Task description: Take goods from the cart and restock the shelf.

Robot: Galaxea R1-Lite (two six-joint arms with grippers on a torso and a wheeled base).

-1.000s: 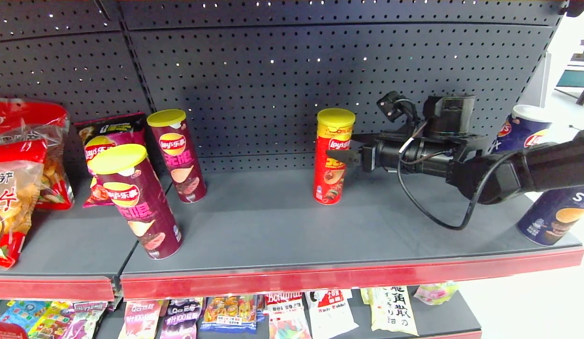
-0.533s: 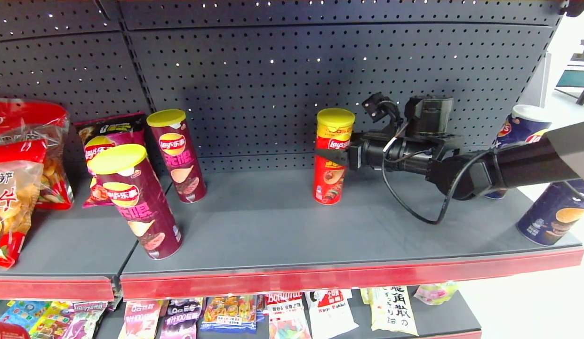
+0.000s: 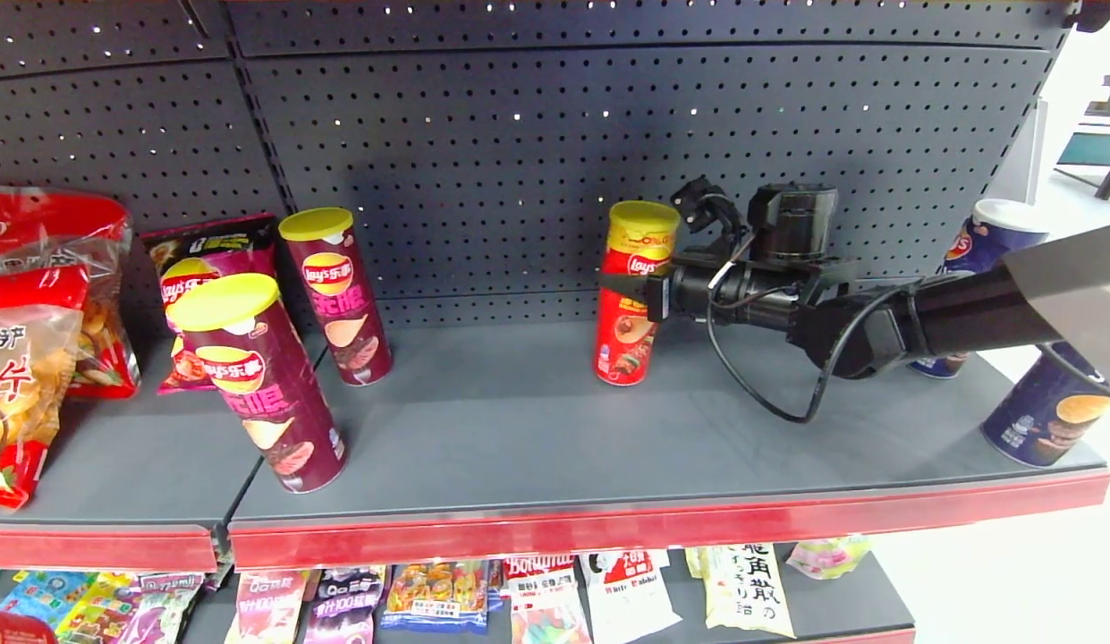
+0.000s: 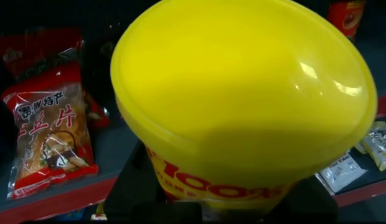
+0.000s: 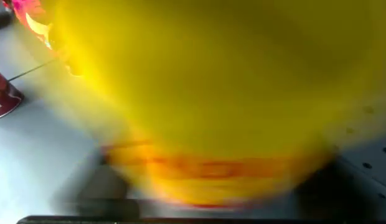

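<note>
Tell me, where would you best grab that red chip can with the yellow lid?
I'd grip the red can round its upper body, just under the yellow lid, coming level from the robot's right: it is a tall slim cylinder, with the pegboard behind it.

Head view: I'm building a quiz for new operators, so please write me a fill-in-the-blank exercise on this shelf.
The red can has a ___ lid.
The right gripper is at the red can, its arm stretching off to the robot's ___.
The corner can at the front right of the shelf is ___ in colour.
Missing words: yellow; right; blue.
</note>
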